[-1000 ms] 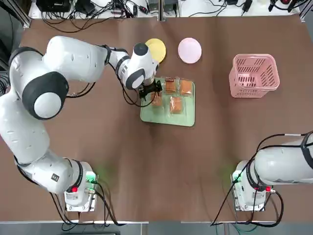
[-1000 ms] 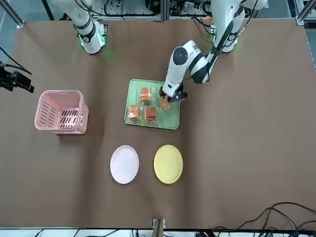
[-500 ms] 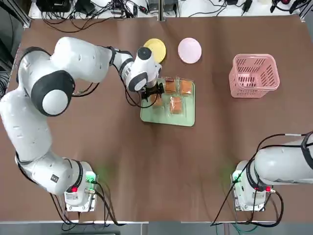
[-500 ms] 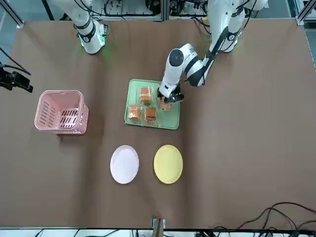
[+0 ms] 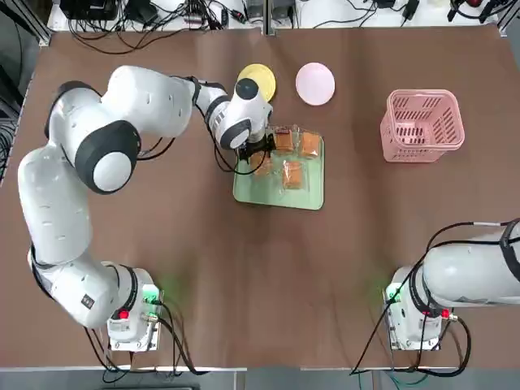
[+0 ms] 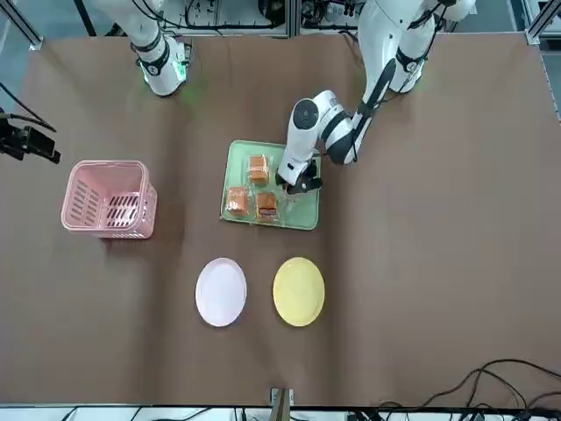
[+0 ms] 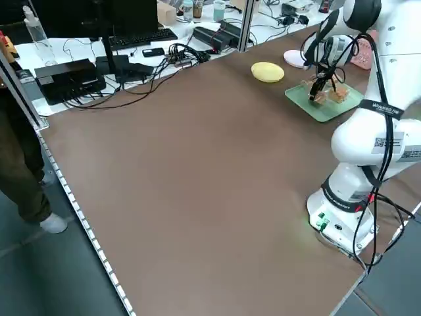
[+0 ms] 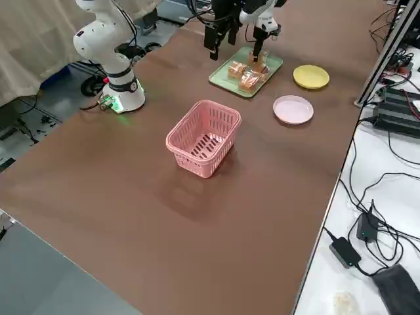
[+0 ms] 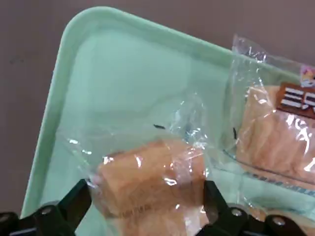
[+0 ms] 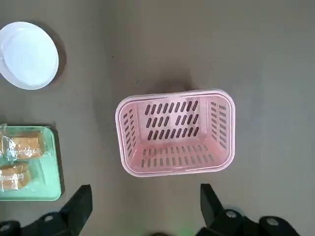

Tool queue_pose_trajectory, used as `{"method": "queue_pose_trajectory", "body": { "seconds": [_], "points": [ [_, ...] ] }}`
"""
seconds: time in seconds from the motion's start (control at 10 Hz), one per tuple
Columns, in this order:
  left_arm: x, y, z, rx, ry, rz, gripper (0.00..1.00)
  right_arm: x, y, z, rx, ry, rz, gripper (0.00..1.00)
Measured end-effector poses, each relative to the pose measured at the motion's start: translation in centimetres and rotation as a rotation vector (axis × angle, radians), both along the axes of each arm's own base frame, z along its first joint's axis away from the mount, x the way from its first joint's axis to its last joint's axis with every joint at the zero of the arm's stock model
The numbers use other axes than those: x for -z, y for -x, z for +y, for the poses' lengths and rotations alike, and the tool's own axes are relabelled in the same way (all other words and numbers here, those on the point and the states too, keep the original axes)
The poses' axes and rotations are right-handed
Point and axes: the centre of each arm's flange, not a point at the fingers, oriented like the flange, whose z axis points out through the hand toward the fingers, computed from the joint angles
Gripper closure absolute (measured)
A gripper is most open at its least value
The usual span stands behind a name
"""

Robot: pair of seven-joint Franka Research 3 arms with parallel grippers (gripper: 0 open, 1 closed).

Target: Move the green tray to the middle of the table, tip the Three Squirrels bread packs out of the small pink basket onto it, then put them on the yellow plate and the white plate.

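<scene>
The green tray [image 5: 279, 197] lies near the middle of the counter [image 5: 244, 276], and all four Three Squirrels bread packs [image 5: 292, 174] lie on it, so the tipping looks done. The small pink basket [image 5: 422, 126] stands upright and empty, well apart. The yellow plate [image 5: 260, 80] and the white plate [image 5: 314, 84] carry nothing yet. The left hand [image 9: 147, 216] is low over one pack, its fingers spread on both sides of it, not pinching. The right hand [image 10: 142, 211] is spread and parked high near its base.
</scene>
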Motion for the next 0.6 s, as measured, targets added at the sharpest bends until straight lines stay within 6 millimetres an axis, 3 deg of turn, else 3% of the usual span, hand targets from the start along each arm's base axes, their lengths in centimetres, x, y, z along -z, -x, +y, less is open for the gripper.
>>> {"method": "queue_pose_trajectory", "body": {
  "seconds": [0.4, 0.6],
  "points": [
    [0.95, -0.57, -0.16, -0.006, -0.002, 0.006, 0.01, 0.01, 0.01, 0.1, -0.002, 0.0, 0.002, 0.03],
    [1.05, -0.68, -0.09, 0.001, -0.007, 0.0, 0.11, 0.01, 0.02, 0.09, -0.002, 0.0, 0.002, 0.03]
  ]
}}
